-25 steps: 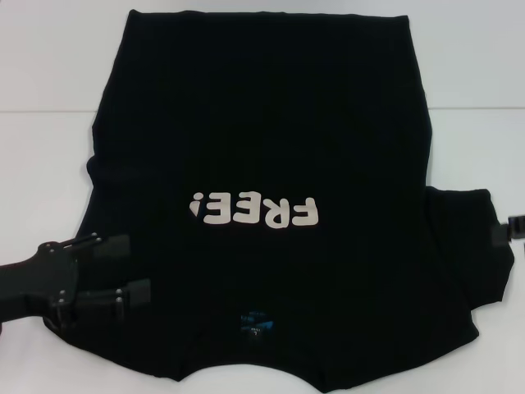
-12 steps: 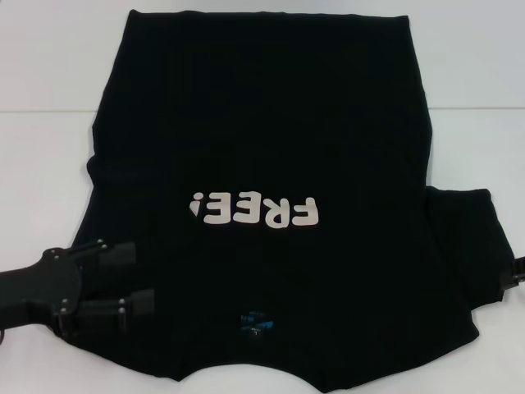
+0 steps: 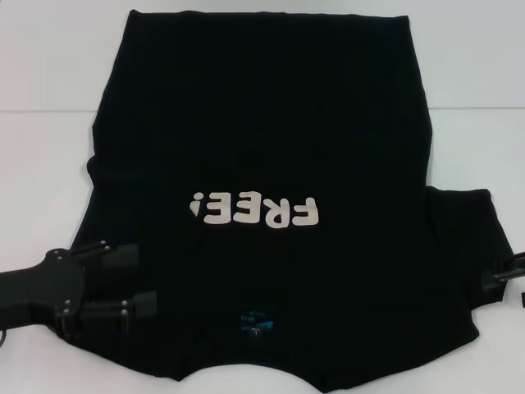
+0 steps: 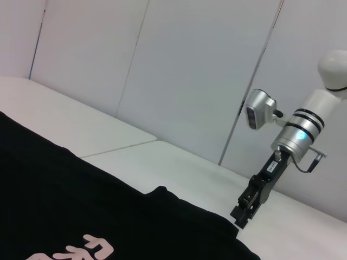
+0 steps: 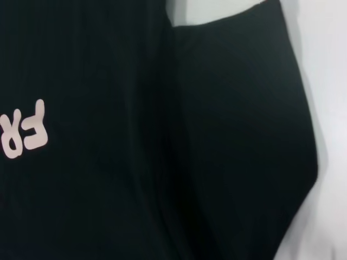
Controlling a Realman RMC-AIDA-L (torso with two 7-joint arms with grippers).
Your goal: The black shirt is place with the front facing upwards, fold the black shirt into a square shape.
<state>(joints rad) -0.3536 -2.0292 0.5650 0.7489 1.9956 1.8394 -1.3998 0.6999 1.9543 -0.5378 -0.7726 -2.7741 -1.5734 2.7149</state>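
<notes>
The black shirt [image 3: 262, 164] lies flat on the white table [image 3: 49, 164], front up, filling most of the head view. Its collar end is nearest the robot, where a small blue neck label [image 3: 256, 320] shows, and its hem lies at the far side. The cream letters "FREE!" [image 3: 253, 211] read upside down from the robot's side. The sleeve on the robot's right is spread out flat toward the table's right edge; on the left, the cloth under the gripper is too dark to make out.

The left gripper [image 3: 143, 281] reaches in from the lower left of the head view, over the shirt's near left part by the shoulder. Its two fingers [image 3: 115, 256] point toward the shirt's middle with a clear gap between them, unclenched and holding nothing. Whether they touch the cloth cannot be told.

The right gripper [image 3: 500, 275] shows only as a small dark tip at the right edge of the head view, just beside the outer edge of the right sleeve. In the left wrist view it [image 4: 241, 216] hangs pointing down just beside the shirt's edge; it cannot be told whether its fingers are spread or closed.
</notes>
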